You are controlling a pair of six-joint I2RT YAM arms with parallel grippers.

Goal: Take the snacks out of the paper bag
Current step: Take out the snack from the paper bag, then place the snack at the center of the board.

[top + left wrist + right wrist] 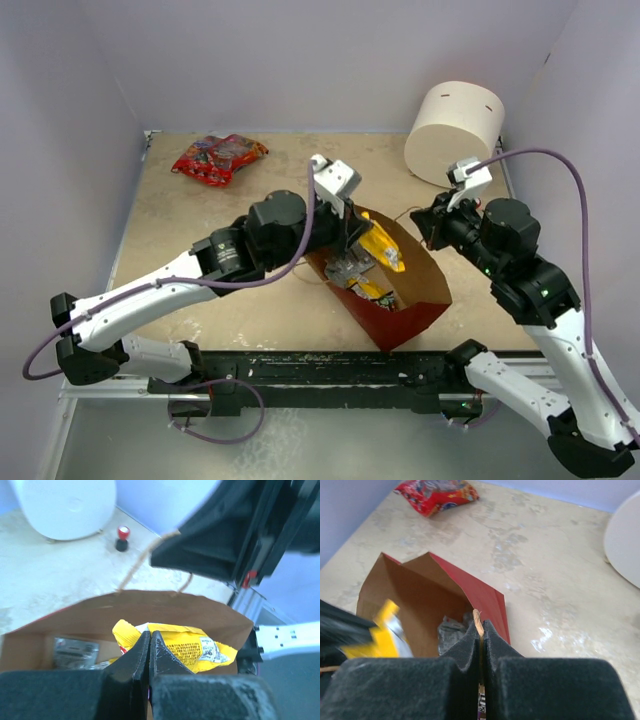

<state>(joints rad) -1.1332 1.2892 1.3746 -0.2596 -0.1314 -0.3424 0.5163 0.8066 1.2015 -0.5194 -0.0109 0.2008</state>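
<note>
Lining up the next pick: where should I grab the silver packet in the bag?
Pinch the silver packet by its edge nearest the opening, coming in through the mouth of the bag: it sits deep inside, walled on every other side.

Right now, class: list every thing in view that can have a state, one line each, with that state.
Left tool: shut on yellow packet.
Right tool: shut on handle of bag.
Bag: open, packets inside.
Yellow packet: at the bag's mouth.
Silver packet: inside the bag.
Red packet: outside the bag.
</note>
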